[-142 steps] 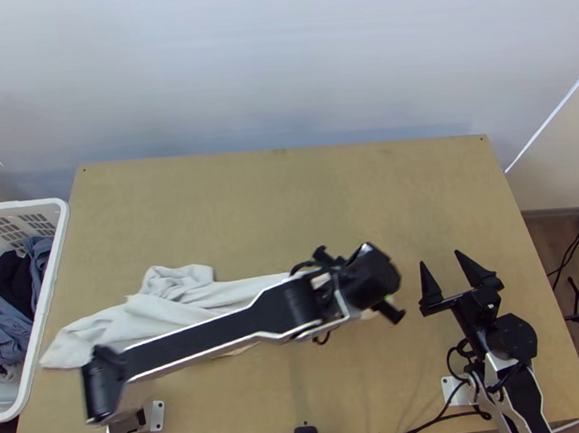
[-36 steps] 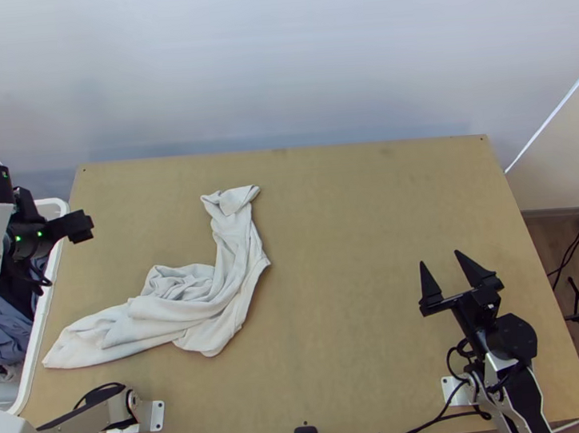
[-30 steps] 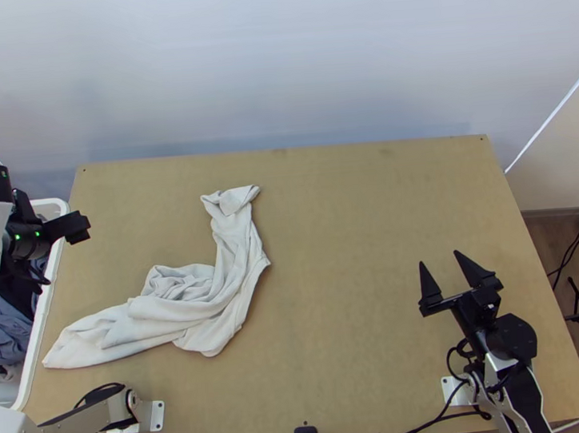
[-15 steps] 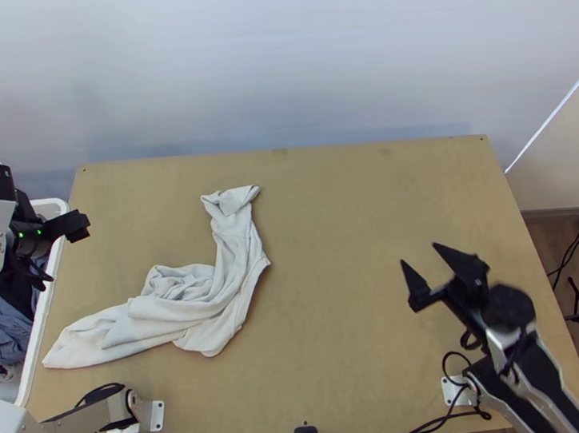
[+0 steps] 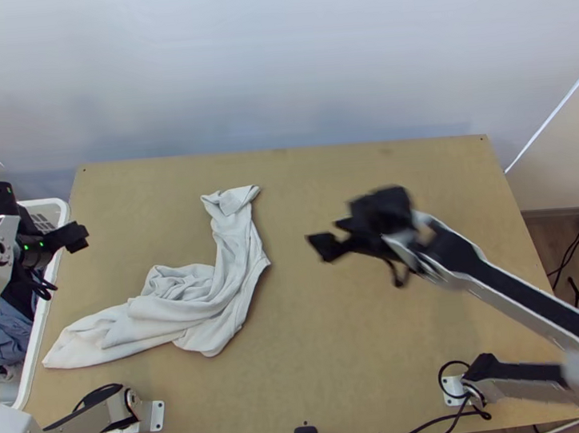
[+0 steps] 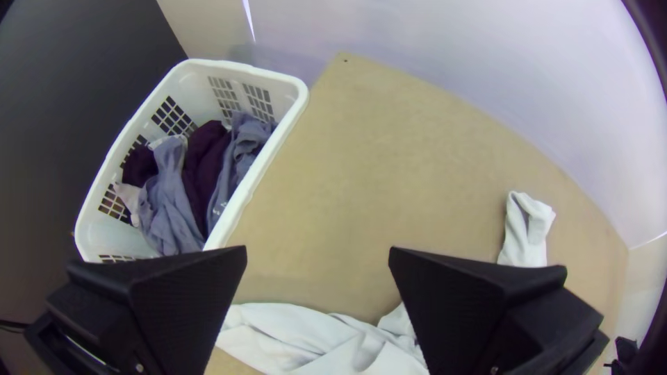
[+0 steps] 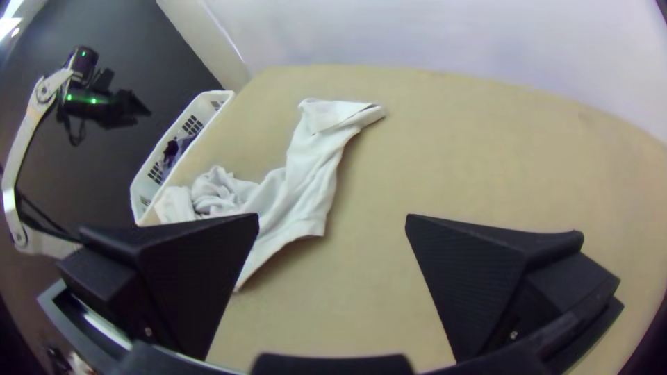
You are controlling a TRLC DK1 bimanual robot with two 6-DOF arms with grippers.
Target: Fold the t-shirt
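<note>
Now the right gripper (image 7: 332,217), folded back near its base a moment ago, swings out over the middle of the light wooden table (image 5: 363,331), its black fingers wide apart and empty. The left gripper (image 6: 318,249), stretched across the cloth earlier, has withdrawn beside the white plastic laundry basket (image 5: 63,209), also spread and holding nothing. Between those moves, the white cloth t-shirt (image 5: 232,257) has changed shape: one end now points towards the far edge, the rest trailing bunched to the near left. Since then it lies unchanged. Folding hasn't begun, I judge; the right arm probably goes for the nearer side, to spread the garment first.
</note>
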